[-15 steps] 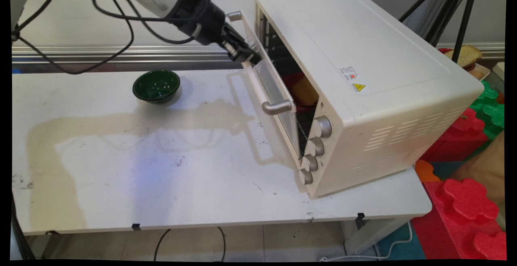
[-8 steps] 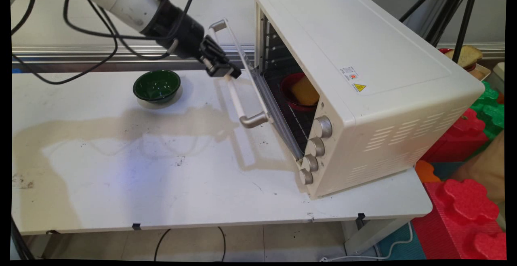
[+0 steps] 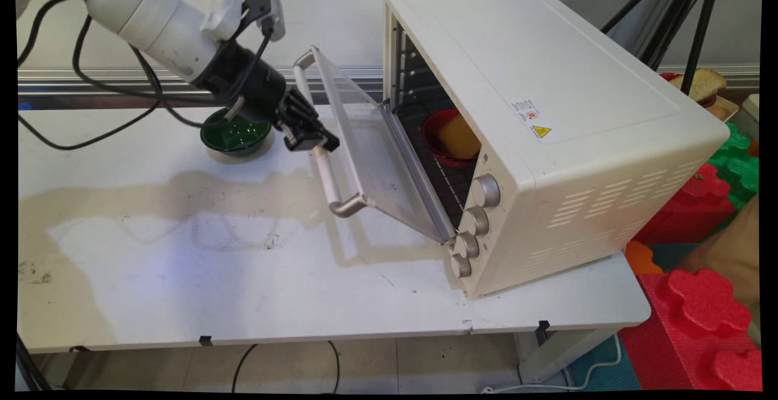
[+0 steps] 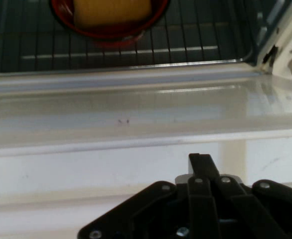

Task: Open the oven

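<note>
Black 2-finger gripper closed and pressed against silver bar handle of cream toaster oven's glass door, half-open. Red bowl holding piece of bread on oven rack. Dark green bowl just behind gripper.

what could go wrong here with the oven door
The gripper is pressed against the door handle, not gripping it, so the door may twist or slip free. The green bowl sits right under the wrist and could be knocked.
</note>
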`<action>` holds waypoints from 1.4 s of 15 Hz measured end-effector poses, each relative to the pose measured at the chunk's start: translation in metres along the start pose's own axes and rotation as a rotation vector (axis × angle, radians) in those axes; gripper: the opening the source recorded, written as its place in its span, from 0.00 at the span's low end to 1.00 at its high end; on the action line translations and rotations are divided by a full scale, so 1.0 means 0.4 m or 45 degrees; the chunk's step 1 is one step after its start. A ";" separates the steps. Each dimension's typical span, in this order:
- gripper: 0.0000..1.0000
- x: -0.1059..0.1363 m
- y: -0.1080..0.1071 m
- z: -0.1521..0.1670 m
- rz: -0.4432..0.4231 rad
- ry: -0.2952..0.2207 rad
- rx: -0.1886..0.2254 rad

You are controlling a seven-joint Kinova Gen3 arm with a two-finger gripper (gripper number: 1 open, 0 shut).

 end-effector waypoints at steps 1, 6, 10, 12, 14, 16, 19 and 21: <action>0.00 -0.011 0.002 0.005 0.002 -0.011 -0.004; 0.00 -0.071 0.012 0.031 -0.012 -0.066 -0.029; 0.00 -0.121 0.018 0.051 -0.016 -0.106 -0.045; 0.00 -0.139 0.016 0.066 -0.006 -0.123 -0.060; 0.00 -0.159 0.019 0.075 -0.006 -0.135 -0.063; 0.00 -0.179 0.020 0.083 -0.007 -0.144 -0.062; 0.00 -0.199 0.018 0.091 -0.007 -0.149 -0.053; 0.00 -0.211 0.017 0.094 -0.008 -0.151 -0.047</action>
